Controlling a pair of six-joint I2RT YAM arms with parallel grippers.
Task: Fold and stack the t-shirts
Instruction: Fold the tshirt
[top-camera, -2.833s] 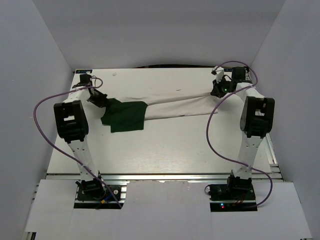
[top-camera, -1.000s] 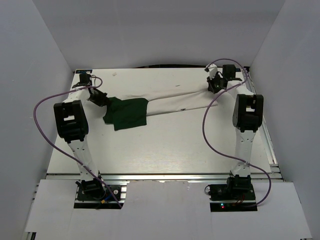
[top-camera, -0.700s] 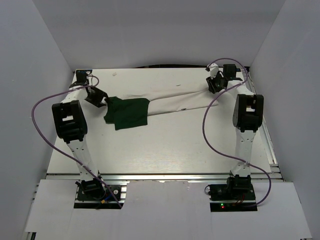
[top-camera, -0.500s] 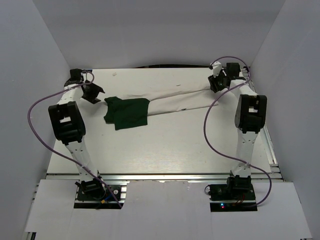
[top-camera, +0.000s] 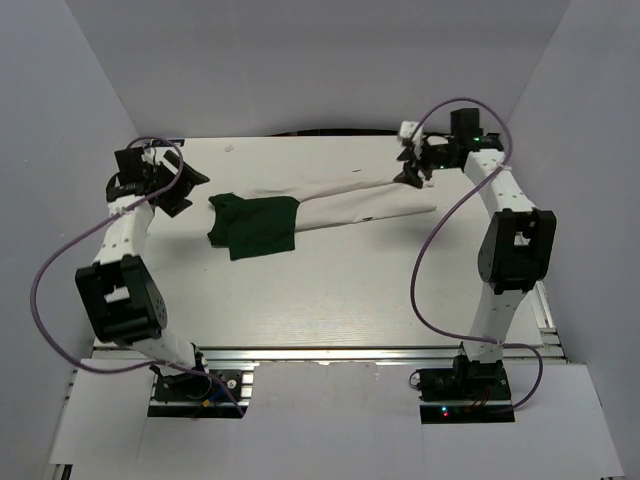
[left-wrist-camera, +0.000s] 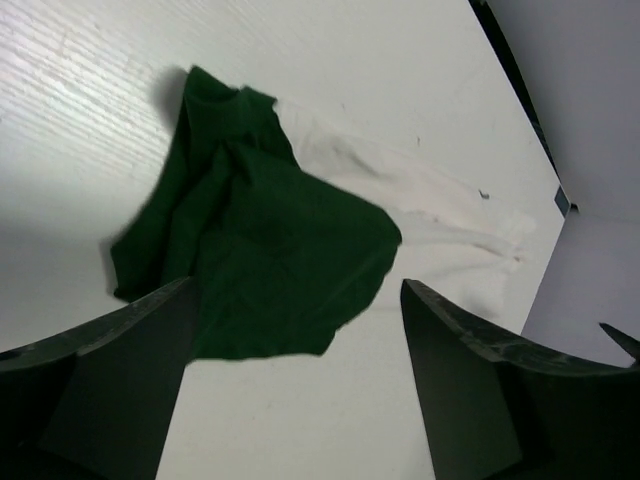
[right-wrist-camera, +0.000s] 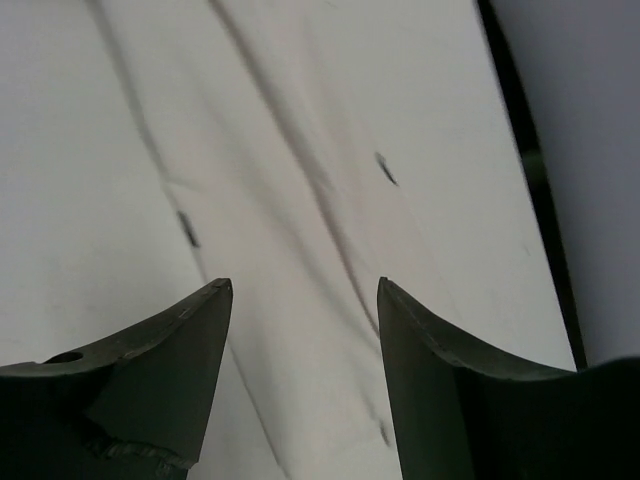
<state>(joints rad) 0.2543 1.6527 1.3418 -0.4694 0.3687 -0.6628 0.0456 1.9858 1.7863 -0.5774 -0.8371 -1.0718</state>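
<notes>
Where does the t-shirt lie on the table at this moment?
In the top view the t-shirt lies stretched across the far half of the table, its green sleeve toward the left gripper, its white end near the right gripper.

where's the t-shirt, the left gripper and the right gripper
t-shirt (top-camera: 256, 227): top view, on the dark green sleeve
left gripper (left-wrist-camera: 297, 288): left wrist view, midway between its open fingertips
right gripper (right-wrist-camera: 305, 282): right wrist view, midway between its open fingertips

Matt cloth t-shirt (top-camera: 320, 205), grained matt table (top-camera: 330, 290), dark matt plastic fingers (left-wrist-camera: 110, 390)
</notes>
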